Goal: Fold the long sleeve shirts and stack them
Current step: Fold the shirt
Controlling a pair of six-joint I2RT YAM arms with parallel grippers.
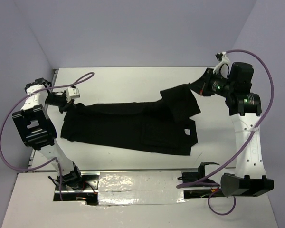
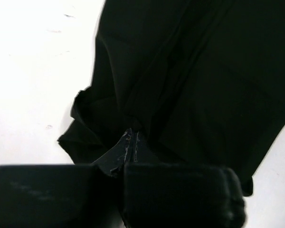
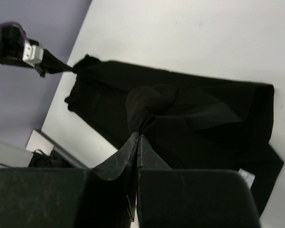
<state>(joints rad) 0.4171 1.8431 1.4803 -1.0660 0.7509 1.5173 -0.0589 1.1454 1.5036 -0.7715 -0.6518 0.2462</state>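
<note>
Tension is what we'd watch here. The black shirt [image 1: 128, 126] lies stretched across the middle of the desk [image 1: 133, 78], and we've got it by both ends. The left jaws are clamped on a fold of cloth at its left edge. The right jaws are clamped on a bunched handful at the far right, which hangs lifted off the surface in a droopy peak.

Looks to us like a spread-or-fold step early in the task, nothing stacked yet. To do it well we'd move both arms together at matching height so the body doesn't twist, then lay the raised part down flat rather than dropping it.

The fabric is soft and matte, so it slumps and creases wherever it isn't pulled taut. The right side is doubled over in loose layers. The small white tag [image 1: 186, 131] sits near the right front edge, handy for orientation.
</note>
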